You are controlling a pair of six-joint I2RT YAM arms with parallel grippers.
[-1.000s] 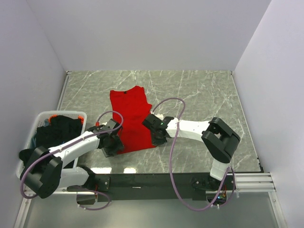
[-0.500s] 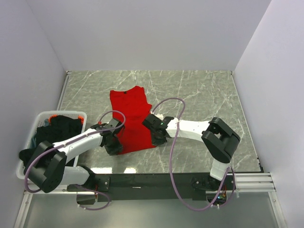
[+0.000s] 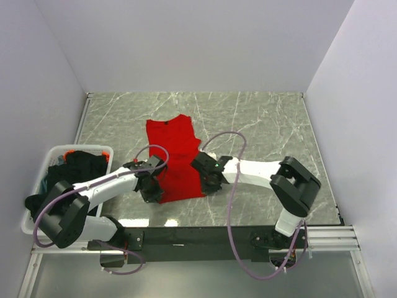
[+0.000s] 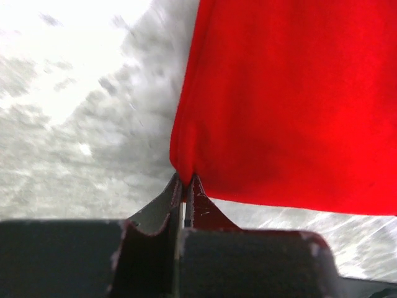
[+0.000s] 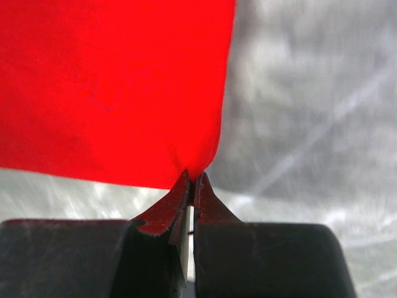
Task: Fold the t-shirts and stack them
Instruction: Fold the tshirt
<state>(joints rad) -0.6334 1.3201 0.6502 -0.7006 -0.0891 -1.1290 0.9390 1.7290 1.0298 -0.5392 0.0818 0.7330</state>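
Red cloth is pinched in both of your claws: the left claw (image 4: 185,184) has its two fingers pressed together on the near left corner of the red shirt (image 3: 175,155), and the right claw (image 5: 191,179) is clamped the same way on the near right corner (each wrist camera shows the hem bunched to a small peak right at the fingertips). From above, you see the two claws at either end of the shirt's near hem, low over the grey marbled table (image 3: 267,124), with both arms reaching inward from their bases at the near edge. The shirt lies on the table as a narrow strip running away from you, its collar at the far end. Off to your left, just beside the left arm, a white slotted basket (image 3: 87,148) sits at the table's left side with black shirts (image 3: 77,169) heaped inside and a bit of orange-red showing at its far rim. Beyond the collar the table runs on to the pale back wall (image 3: 198,49).
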